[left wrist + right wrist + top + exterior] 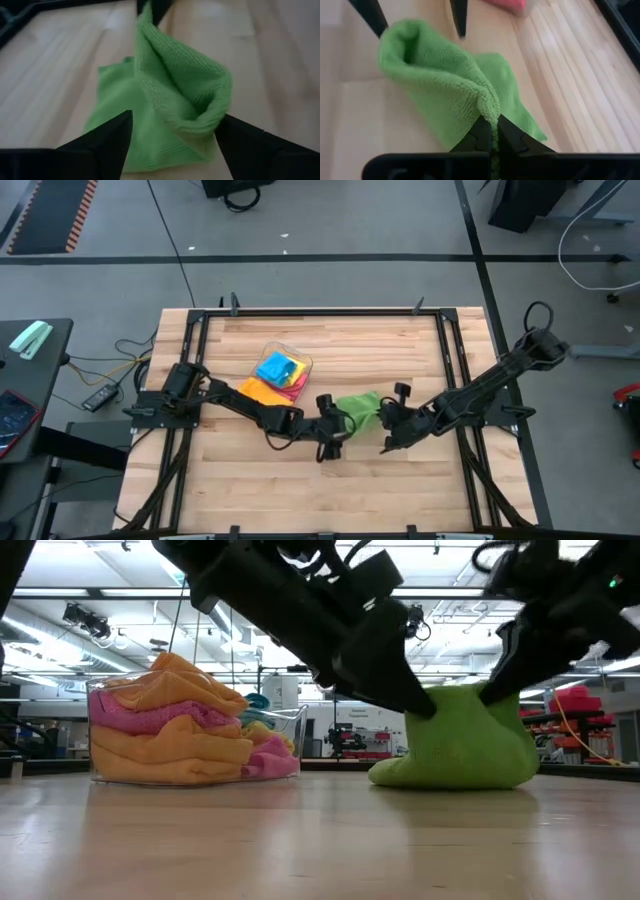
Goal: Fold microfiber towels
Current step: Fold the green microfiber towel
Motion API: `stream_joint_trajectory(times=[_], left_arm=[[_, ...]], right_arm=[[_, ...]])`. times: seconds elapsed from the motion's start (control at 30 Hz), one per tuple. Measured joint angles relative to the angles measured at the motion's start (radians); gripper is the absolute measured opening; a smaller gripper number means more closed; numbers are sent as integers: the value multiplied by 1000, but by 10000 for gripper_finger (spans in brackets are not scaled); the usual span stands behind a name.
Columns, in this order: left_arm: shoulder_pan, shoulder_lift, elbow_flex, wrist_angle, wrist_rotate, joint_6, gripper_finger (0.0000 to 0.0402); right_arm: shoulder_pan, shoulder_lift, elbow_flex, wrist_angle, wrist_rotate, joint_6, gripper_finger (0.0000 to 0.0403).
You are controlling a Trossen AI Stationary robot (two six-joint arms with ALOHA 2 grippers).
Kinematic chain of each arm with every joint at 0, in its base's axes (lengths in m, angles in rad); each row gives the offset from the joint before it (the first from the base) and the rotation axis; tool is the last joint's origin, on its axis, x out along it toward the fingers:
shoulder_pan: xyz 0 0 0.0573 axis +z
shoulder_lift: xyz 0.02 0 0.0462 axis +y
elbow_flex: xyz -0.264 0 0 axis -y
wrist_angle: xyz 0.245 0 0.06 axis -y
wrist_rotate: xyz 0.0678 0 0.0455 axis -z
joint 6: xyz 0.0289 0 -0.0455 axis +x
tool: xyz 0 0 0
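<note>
Green microfiber towel [360, 408] sits bunched near the middle of the wooden table [300, 490], a bit toward the right edge, one part lifted into a peak, the rest lying flat on the wood. Right gripper [490, 131] is clenched on the towel's raised edge, fingers pinching the fabric fold tight; the pinch is clear in the right wrist view. Left gripper [172, 132] comes in from the towel's other side, fingers spread wide, straddling the puffed loop of cloth but not closed on anything; whether the tips touch the fabric I can't tell.

Clear plastic tub [283, 372] stands toward the far edge of the table, left of the green towel and apart from it, holding the other towels: blue [274, 367] on top with yellow and pink under it, as seen from above. An orange towel [258, 391] shows just beside the tub's near side in the high view; in the low view orange and pink layers [170, 725] show through the tub wall, so in or out I can't say for sure.

Step, by my read: setup for the first fold of the green towel; one edge held, second hold not yet made, towel not spread flat. Nothing folded on the table so far, so early in the task.

Next move probably calls for the left fingers to shut on a free corner or edge, then both arms pull apart to flatten the cloth. Risk: left grabs the doubled loop instead of a single layer, and the towel stays bunched
</note>
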Motion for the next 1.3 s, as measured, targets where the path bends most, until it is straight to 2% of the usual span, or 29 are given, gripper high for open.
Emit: stream_joint_trajectory(times=[0.23,0.4,0.53,0.7,0.87,1.03,1.2,1.3], left_arm=[[35,0,0,-63,-119,24,249],[69,0,0,-124,-119,26,218],[69,-1,0,-116,-117,85,195],[55,-5,0,-115,-113,113,173],[58,-5,0,-101,-44,105,161],[59,25,0,-16,59,107,154],[60,85,-1,141,78,155,149],[65,125,0,256,129,177,149]], right_arm=[[-63,32,0,-13,-28,-15,10],[-75,29,0,-27,-52,-8,10],[-65,-17,0,-60,-60,-10,10],[-15,-105,0,-144,-162,-22,10],[73,-158,0,-174,-255,-36,10],[155,-168,0,-171,-261,-43,10],[211,-168,0,-167,-272,-93,10],[238,-164,0,-164,-284,-133,10]])
